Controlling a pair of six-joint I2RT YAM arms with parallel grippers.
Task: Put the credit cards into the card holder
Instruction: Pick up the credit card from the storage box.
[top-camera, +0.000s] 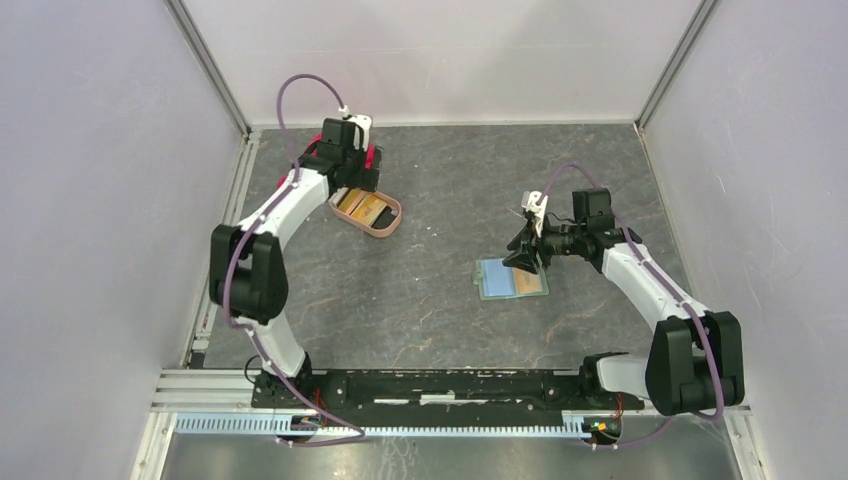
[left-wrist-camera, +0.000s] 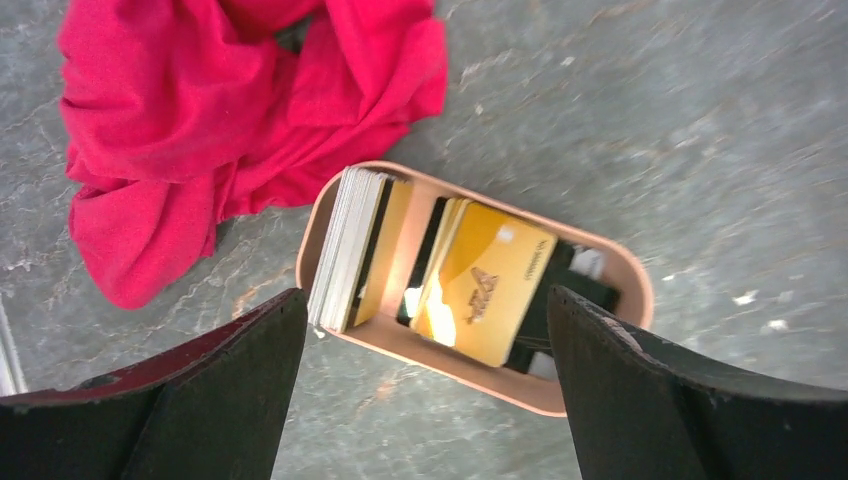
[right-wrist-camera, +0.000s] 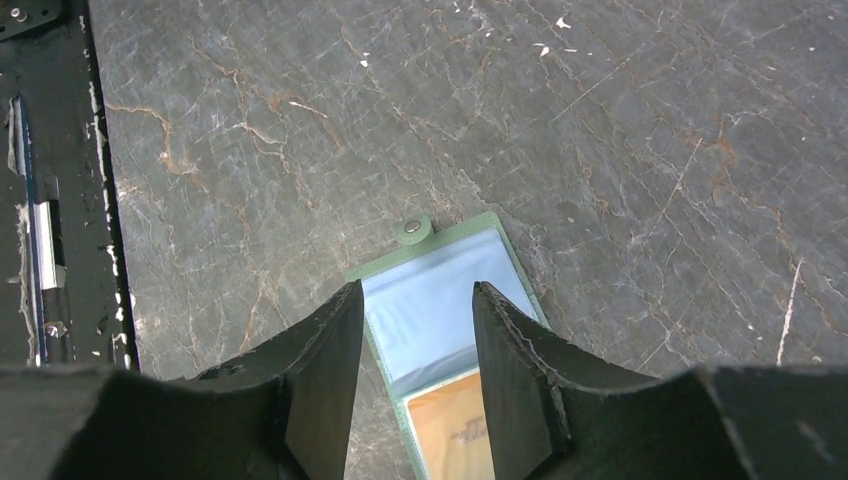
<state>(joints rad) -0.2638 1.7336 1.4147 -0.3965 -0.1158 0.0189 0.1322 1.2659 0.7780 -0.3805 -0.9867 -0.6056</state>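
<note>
Left gripper (left-wrist-camera: 425, 300) is spread wide right over the pinkish-tan oval plastic tray (left-wrist-camera: 628, 283) where the orange-gold and silvery-white credit cards (left-wrist-camera: 485, 285) lean, prob lining up a grab. The sage-green folding card holder (right-wrist-camera: 420, 325) lies open flat, well right of the tray, w/ one gold card in its pocket. Right gripper (right-wrist-camera: 417, 290) hangs above it, jaws partly apart, holding nothing. A red cloth (left-wrist-camera: 200, 120) sits just beside the tray.

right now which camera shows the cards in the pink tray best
The left wrist view: the credit cards fill the frame's middle, gold ones and a white-edged stack standing in the tray. The top view shows the cards only as a small orange patch. The right wrist view misses the tray entirely.
</note>
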